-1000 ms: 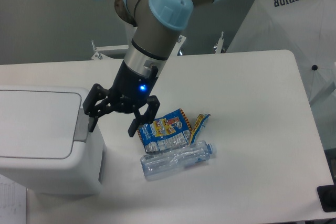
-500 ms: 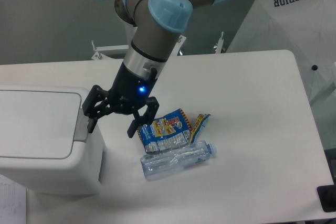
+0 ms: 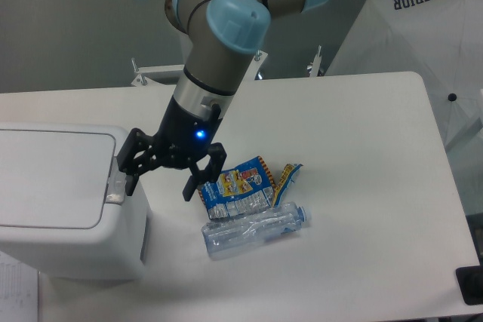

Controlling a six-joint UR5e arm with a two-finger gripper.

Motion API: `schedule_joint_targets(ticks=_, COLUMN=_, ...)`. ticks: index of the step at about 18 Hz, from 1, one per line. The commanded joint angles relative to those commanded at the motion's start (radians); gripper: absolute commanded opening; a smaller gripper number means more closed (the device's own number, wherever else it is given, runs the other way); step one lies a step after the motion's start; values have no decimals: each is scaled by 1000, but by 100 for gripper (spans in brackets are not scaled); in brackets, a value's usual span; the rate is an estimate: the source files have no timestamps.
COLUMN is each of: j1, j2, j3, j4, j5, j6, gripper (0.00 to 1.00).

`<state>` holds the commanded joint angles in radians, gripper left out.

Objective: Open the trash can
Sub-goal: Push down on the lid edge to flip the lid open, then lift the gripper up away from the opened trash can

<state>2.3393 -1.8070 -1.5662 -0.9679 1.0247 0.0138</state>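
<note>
The trash can [image 3: 68,209] is a big white boxy bin at the left edge of the table, its flat lid [image 3: 49,177] lying down closed. A grey push tab [image 3: 115,186] sits at the lid's right edge. My gripper [image 3: 158,186] hangs just right of the bin, open, with nothing between its fingers. Its left finger [image 3: 130,180] is right at the tab; I cannot tell if it touches. The right finger [image 3: 189,190] hangs over the table near the snack bag.
A blue and yellow snack bag [image 3: 240,186] lies crumpled just right of the gripper. A clear plastic bottle [image 3: 253,229] lies on its side in front of it. A white umbrella-like cover [image 3: 423,43] stands beyond the table's right edge.
The gripper has barely moved, its left finger still by the grey tab. The lid stays down; bag and bottle have not moved.
</note>
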Motion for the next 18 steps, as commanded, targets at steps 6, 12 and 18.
schedule_joint_targets(ticks=6, j1=2, j2=6, j3=24, j4=-2, j5=-8, j6=0, gripper=100)
schedule_joint_targets(ticks=12, j1=57, j2=12, j3=93, j4=-2, j5=-17, j6=-8, gripper=100)
schedule_joint_targets(ticks=18, j1=165, j2=20, j3=187, j4=12, j5=-15, j6=2, gripper=100)
